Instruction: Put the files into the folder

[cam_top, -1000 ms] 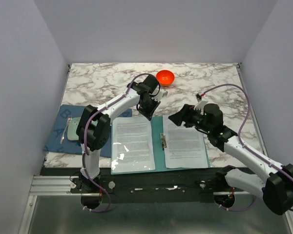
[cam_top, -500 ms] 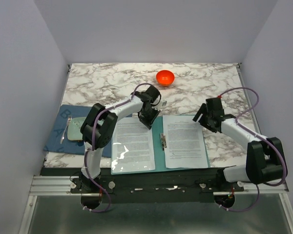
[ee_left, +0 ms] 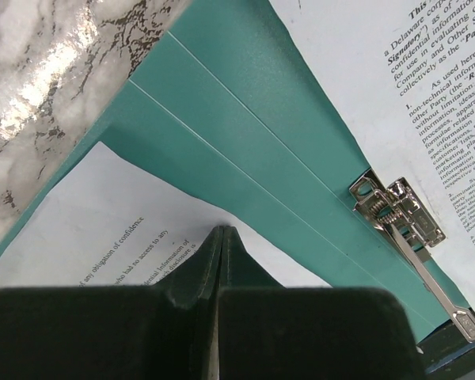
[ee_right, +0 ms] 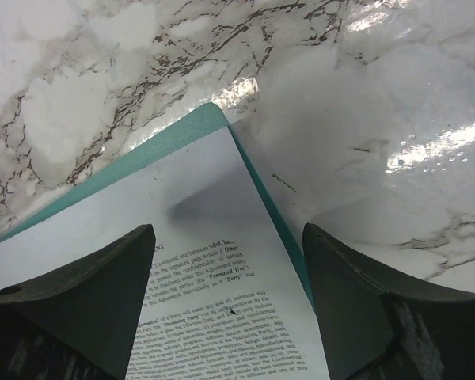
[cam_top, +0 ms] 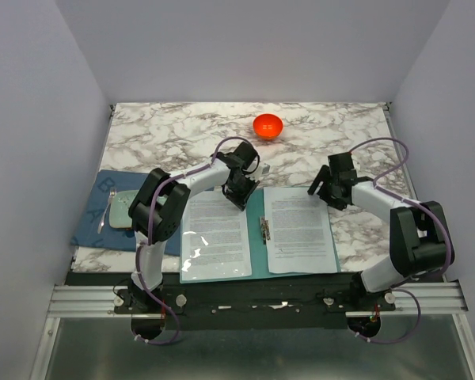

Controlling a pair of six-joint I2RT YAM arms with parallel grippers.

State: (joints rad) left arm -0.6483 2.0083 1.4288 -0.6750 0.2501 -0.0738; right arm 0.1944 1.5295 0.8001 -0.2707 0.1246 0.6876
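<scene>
the teal folder [cam_top: 255, 255] lies open flat, with printed white files [cam_top: 299, 229] on both halves and a metal clip [cam_top: 263, 229] at its spine. left gripper [cam_top: 239, 195] pressed together; right gripper [cam_top: 316, 188] spread.

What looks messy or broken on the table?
Nothing really stands out. The folder lies open and flat, with files lying fairly straight on each half. No tears or spills show. The left claw is shut over the left page's top edge.

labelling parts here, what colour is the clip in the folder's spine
Shiny silver metal: the clip sits on the teal folder, clearest in the left wrist view.
</scene>
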